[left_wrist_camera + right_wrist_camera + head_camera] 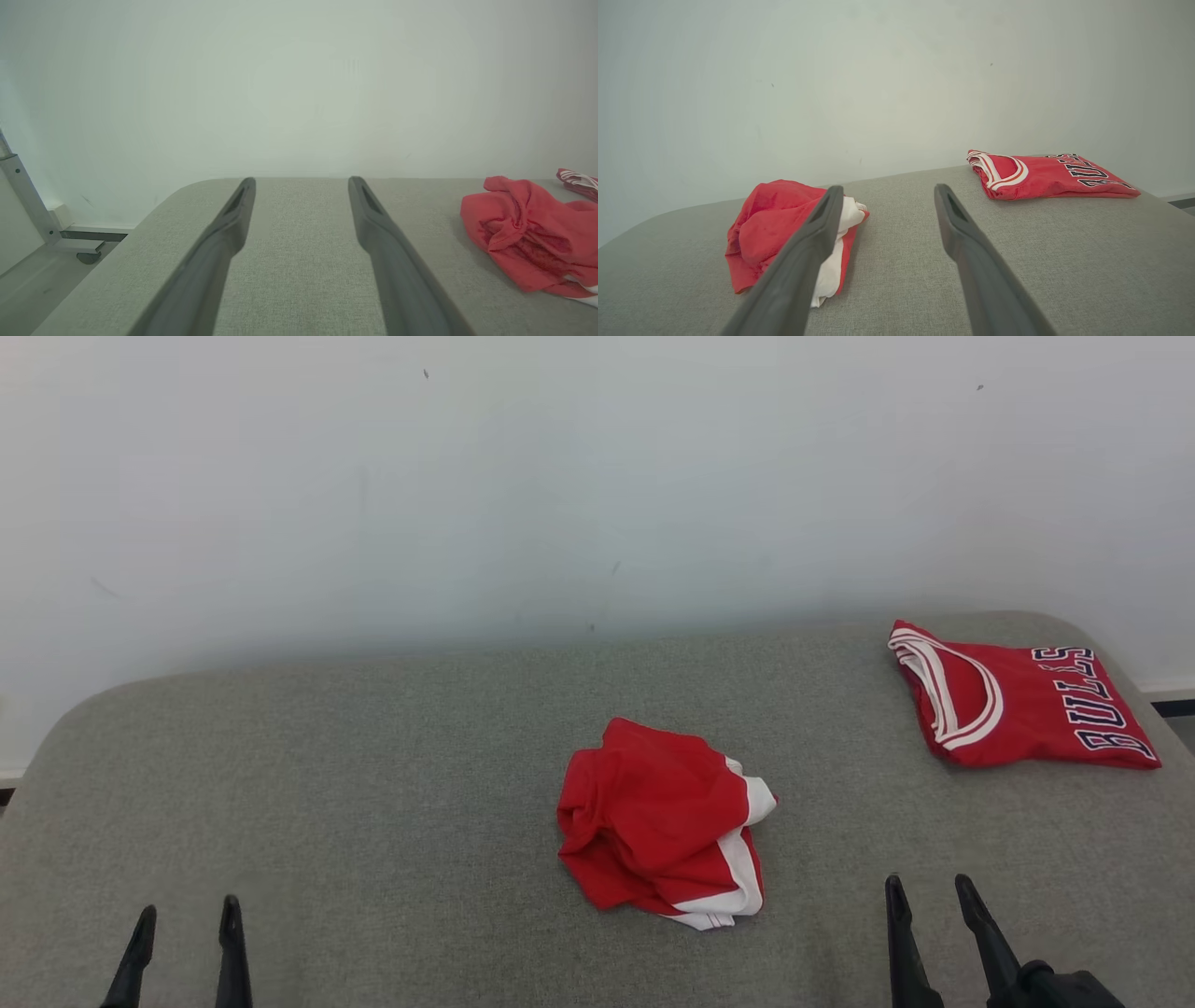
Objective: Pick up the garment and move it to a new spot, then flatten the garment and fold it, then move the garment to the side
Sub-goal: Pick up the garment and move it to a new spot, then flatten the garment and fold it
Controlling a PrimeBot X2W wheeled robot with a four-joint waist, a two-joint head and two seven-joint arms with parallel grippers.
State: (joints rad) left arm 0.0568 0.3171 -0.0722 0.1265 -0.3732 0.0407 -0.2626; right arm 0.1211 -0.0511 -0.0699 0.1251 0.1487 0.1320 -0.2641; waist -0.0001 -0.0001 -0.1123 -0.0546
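- Two red pieces of clothing lie on the pad [373, 784]: the crumpled garment [658, 821] near the middle and a folded jersey [1018, 705] at the far right corner, well apart from each other
- Loosely bunched, the garment is red with white bands along its right and near edges; it rests on the pad and neither gripper touches it
- Flat and folded, the jersey has its white-trimmed neck opening turned toward the garment and dark lettering along its right side
- At the near left, the left gripper [188, 905] has its fingers spread wide and holds nothing; a stretch of bare pad separates it from the garment
- At the near right, the right gripper [928, 879] is likewise wide and empty, near the garment's right side but apart from it; in the right wrist view one finger crosses in front of the garment's white part
- Grey woven fabric covers the pad, which has rounded far corners
- Behind it stands a plain pale wall [560, 476] with a few small dark specks
- Beyond the pad's left corner, the left wrist view shows a grey metal leg [25, 200] on a castor [88, 257], a pale floor [28, 284] and dark skirting [93, 234] at the wall's foot
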